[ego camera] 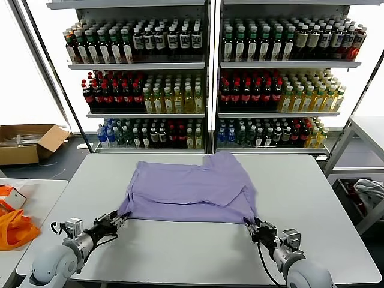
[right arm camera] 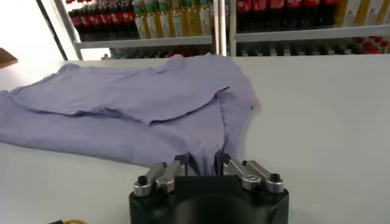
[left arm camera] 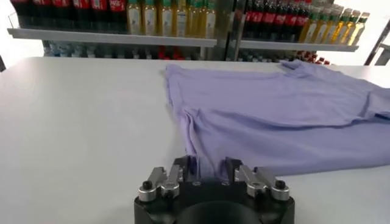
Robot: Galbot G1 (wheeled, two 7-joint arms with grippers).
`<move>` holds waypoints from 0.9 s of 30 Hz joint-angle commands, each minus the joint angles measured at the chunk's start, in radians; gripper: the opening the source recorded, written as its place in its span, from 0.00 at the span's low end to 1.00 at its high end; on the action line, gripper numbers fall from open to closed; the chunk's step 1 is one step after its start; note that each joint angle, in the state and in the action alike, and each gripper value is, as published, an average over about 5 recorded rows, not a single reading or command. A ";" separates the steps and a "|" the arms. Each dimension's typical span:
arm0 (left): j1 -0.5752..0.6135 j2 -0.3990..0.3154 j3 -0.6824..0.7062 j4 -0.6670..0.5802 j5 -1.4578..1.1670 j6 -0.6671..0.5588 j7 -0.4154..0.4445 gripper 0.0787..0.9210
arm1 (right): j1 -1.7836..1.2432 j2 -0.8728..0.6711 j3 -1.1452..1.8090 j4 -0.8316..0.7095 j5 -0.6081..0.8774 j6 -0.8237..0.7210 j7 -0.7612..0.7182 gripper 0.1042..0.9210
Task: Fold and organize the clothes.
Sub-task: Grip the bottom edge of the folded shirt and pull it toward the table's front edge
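Observation:
A lavender T-shirt lies plain side up on the white table, partly folded, with its far part doubled over. Its two near corners are drawn into points. My left gripper is closing on the near left corner, low over the table. My right gripper is closing on the near right corner. In the left wrist view the T-shirt runs in between the fingers of the left gripper. In the right wrist view the T-shirt tapers into the right gripper.
Shelves of bottles stand behind the table. Bright orange fabric lies on a side table at the left. A cardboard box sits on the floor at the far left. Another table and a bin of grey cloth are at the right.

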 commanded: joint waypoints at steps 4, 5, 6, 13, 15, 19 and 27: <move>0.129 -0.045 -0.041 -0.121 0.020 0.001 -0.030 0.16 | -0.135 -0.048 0.052 0.080 0.010 -0.002 -0.021 0.01; 0.146 -0.046 -0.047 -0.133 0.020 0.001 -0.033 0.13 | -0.154 -0.054 0.061 0.091 0.010 -0.001 -0.026 0.00; 0.163 -0.047 -0.052 -0.146 0.020 0.001 -0.037 0.10 | -0.171 -0.059 0.071 0.100 0.009 0.001 -0.028 0.00; 0.325 -0.081 -0.135 -0.258 0.039 0.012 -0.043 0.01 | -0.318 -0.091 0.204 0.178 0.022 0.011 -0.040 0.00; 0.361 -0.089 -0.160 -0.283 0.045 0.015 -0.044 0.01 | -0.367 -0.099 0.245 0.203 0.030 0.011 -0.044 0.00; 0.432 -0.100 -0.202 -0.338 0.051 0.026 -0.047 0.01 | -0.445 -0.111 0.303 0.238 0.032 0.009 -0.058 0.00; 0.565 -0.156 -0.268 -0.456 0.070 0.054 -0.070 0.01 | -0.500 -0.091 0.326 0.302 -0.022 -0.013 -0.076 0.09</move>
